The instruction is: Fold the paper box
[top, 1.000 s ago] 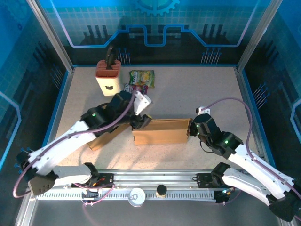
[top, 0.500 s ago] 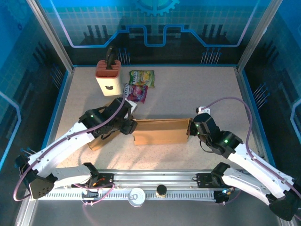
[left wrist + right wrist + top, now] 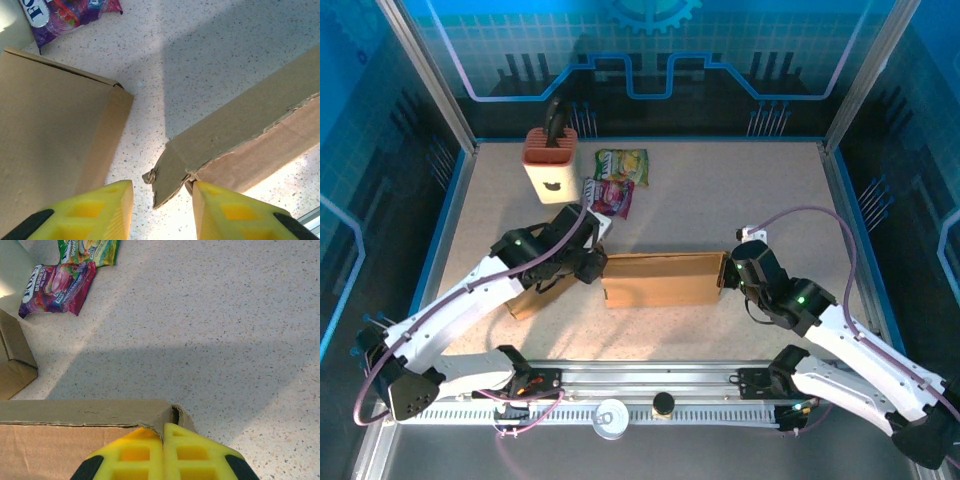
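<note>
The left tool [image 3: 162,210] had dropped to the torn flap [image 3: 167,175] of the paper box [image 3: 665,280], fingers [image 3: 107,212] narrowing but still apart, likely to fold it, while the closed right tool [image 3: 163,440] braced the opposite end.

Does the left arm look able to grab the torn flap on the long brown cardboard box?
Probably yes: the left gripper sits right at the torn flap of the long brown cardboard box, yellow fingers apart either side, nothing blocking.

From above I see the paper box [image 3: 665,279] lying mid-table, my left gripper [image 3: 592,267] at its left end, my right gripper [image 3: 728,275] seemingly touching its right end.
</note>
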You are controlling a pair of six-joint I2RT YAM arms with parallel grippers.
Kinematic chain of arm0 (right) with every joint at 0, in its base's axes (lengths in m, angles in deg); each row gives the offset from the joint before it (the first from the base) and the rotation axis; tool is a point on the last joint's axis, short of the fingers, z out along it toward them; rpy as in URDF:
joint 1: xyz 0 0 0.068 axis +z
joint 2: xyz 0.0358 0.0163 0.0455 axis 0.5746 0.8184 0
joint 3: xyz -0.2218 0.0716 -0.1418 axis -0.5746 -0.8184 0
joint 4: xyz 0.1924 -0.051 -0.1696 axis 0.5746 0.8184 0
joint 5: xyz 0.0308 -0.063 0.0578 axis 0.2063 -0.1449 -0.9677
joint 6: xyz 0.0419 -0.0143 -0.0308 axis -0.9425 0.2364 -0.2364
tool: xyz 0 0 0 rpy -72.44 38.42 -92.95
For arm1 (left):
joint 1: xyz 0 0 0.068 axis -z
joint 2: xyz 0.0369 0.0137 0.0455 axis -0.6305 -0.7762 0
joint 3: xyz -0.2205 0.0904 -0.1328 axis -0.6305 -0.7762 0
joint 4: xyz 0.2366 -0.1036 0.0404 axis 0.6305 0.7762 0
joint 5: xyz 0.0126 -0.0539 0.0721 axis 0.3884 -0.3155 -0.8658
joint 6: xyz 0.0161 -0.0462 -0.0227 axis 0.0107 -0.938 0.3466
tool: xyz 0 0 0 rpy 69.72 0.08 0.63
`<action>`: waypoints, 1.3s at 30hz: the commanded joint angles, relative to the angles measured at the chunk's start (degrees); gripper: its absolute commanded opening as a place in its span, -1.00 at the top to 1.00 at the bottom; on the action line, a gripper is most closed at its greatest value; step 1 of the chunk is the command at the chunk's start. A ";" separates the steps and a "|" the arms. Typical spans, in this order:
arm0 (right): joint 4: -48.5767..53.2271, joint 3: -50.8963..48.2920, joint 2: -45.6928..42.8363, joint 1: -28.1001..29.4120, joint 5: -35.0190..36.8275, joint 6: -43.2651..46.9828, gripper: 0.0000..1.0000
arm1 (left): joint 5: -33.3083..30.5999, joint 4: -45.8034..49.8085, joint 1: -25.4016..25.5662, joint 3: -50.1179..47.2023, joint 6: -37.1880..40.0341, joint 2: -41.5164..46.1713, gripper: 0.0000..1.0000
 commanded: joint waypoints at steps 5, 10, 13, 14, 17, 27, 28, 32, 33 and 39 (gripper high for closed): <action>5.56 -0.11 0.14 1.08 -1.08 -0.92 1.00 | 1.33 -1.94 -0.55 -1.60 0.67 -1.31 0.44; 5.62 0.05 0.05 1.04 -0.95 -0.92 1.00 | 0.48 -1.80 -0.64 -1.45 0.76 -1.60 0.63; 5.57 0.05 0.16 1.06 -0.91 -0.91 1.00 | 1.15 -1.89 -0.60 -1.09 0.24 -1.61 0.68; 5.61 0.04 0.17 1.13 -0.96 -0.97 1.00 | 1.50 -1.84 -0.61 -1.00 0.01 -1.65 0.71; 5.54 -0.15 0.25 1.16 -1.01 -1.10 1.00 | 2.37 -1.63 -0.61 -0.65 -1.02 -1.93 0.77; 5.09 0.22 1.27 1.67 -0.77 -1.25 1.00 | 6.35 1.67 -0.61 3.42 -12.93 -6.87 0.83; 5.11 0.25 1.24 1.67 -0.73 -1.24 1.00 | 6.64 2.11 -0.63 3.91 -13.91 -7.35 0.83; 5.36 0.35 1.31 1.81 -0.42 -1.10 1.00 | 7.84 3.40 -0.69 5.63 -15.91 -8.83 0.80; 5.37 0.42 1.31 1.84 -0.43 -1.10 1.00 | 8.11 3.85 -0.66 6.05 -16.09 -9.12 0.80; 5.34 0.25 1.31 1.84 -0.07 -1.00 1.00 | 11.78 5.27 -1.92 7.84 -16.91 -10.28 0.77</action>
